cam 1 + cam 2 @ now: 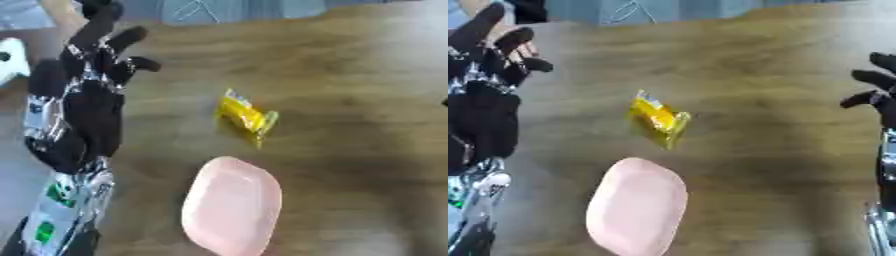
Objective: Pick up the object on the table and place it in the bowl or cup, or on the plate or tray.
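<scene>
A small yellow snack packet [246, 115] lies on the wooden table near the middle. Just in front of it sits a pink oval plate [232, 206], with nothing on it. My left hand [87, 80] is raised at the left, well away from the packet, its fingers spread and holding nothing. My right hand [877, 87] shows at the right edge of the right eye view, fingers relaxed and pointing left, also holding nothing.
The wooden table [350, 75] stretches wide to the right and behind the packet. A white object [10, 60] shows at the far left edge. Grey and blue shapes [219, 10] lie past the table's far edge.
</scene>
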`<action>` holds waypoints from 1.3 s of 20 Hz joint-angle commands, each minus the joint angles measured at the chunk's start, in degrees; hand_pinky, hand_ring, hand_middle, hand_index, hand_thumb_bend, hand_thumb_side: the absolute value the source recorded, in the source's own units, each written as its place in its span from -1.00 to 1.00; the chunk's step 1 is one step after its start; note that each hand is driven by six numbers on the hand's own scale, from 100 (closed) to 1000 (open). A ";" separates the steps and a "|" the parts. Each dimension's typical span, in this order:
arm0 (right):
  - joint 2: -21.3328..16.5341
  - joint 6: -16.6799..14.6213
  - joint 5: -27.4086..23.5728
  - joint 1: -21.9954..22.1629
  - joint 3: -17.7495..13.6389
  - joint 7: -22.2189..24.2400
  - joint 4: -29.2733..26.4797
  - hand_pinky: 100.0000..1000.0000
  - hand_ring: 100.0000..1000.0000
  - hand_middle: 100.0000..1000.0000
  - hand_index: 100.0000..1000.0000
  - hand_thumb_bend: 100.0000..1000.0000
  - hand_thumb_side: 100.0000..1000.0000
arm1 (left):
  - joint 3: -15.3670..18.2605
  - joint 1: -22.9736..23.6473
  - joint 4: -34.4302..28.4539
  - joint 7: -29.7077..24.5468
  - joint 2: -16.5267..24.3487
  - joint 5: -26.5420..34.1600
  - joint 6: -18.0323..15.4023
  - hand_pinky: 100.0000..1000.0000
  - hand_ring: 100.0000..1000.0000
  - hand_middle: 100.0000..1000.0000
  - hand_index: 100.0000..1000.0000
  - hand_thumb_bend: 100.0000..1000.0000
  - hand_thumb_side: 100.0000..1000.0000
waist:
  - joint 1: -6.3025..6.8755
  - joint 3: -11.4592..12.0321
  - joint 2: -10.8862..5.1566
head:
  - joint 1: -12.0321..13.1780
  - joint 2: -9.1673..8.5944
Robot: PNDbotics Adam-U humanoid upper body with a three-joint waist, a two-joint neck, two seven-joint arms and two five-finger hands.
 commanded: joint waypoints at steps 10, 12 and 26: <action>-0.38 -0.14 0.10 -0.12 -0.29 0.19 -0.78 -0.09 0.43 0.60 0.78 -1.00 0.72 | 0.22 -0.21 -1.10 0.02 0.90 -0.43 0.17 0.13 0.62 0.72 0.67 -1.00 0.85 | -0.20 -0.08 -1.35 | -0.75 -0.47; -0.39 -0.10 0.19 -0.07 -0.30 0.25 -0.78 -0.09 0.43 0.59 0.78 -1.00 0.72 | 0.22 -0.19 -1.10 0.02 0.86 -0.43 0.17 0.13 0.62 0.72 0.67 -1.00 0.85 | -0.20 -0.03 -1.37 | -0.80 -0.45; -7.53 2.34 -2.28 -2.73 5.06 6.85 -0.78 -0.23 0.26 0.49 0.75 -1.00 0.74 | 0.24 1.18 -1.10 0.36 0.97 -1.31 1.07 0.14 0.62 0.72 0.67 -1.00 0.84 | -1.59 0.48 -3.97 | -3.30 -1.70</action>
